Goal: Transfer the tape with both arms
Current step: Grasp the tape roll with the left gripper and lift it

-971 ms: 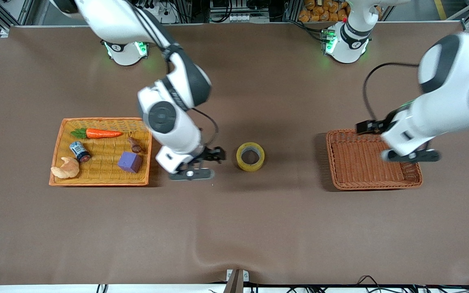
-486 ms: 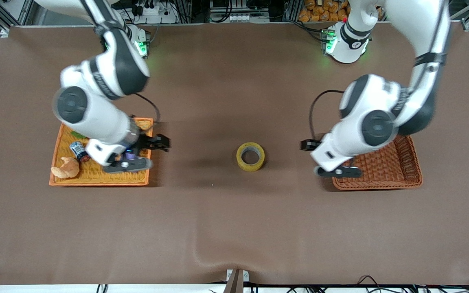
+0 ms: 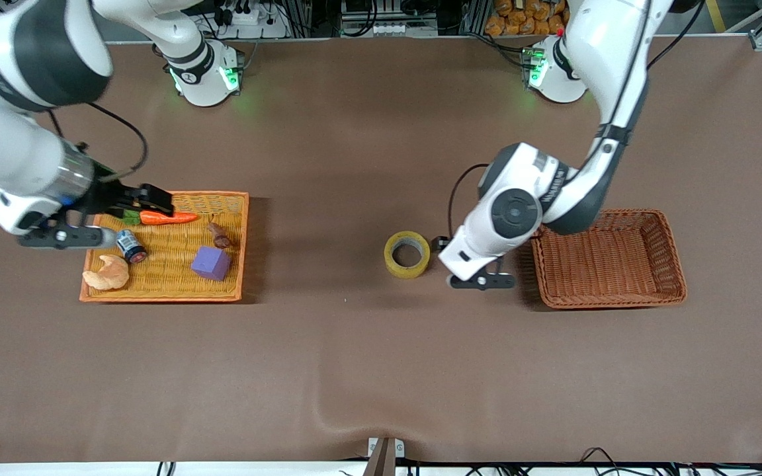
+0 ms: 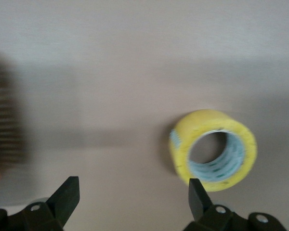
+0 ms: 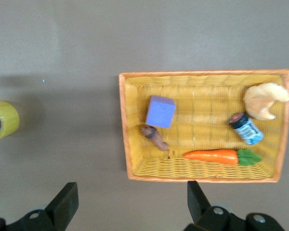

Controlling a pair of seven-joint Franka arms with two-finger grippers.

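The tape (image 3: pixel 407 254), a yellow ring with a grey-white core, lies flat on the brown table between the two baskets. My left gripper (image 3: pixel 480 279) hangs just beside it, toward the left arm's end, between the tape and the brown basket. In the left wrist view the left gripper (image 4: pixel 132 202) is open and empty, and the tape (image 4: pixel 214 149) lies just off one fingertip (image 4: pixel 197 192). My right gripper (image 3: pixel 67 233) is at the outer edge of the yellow basket. In the right wrist view it (image 5: pixel 130 202) is open and empty, with the tape (image 5: pixel 2 120) far off.
The yellow basket (image 3: pixel 163 299) holds a purple cube (image 3: pixel 210 263), a blue-white can (image 3: pixel 131 246), a carrot (image 3: pixel 166 217), a croissant (image 3: pixel 107 273) and a small brown piece (image 3: pixel 220 235). An empty brown wicker basket (image 3: pixel 609 301) stands toward the left arm's end.
The right arm swung away from the tape, across the yellow basket to its outer edge. The left arm swung from over the brown basket to beside the tape. The tape has not moved.
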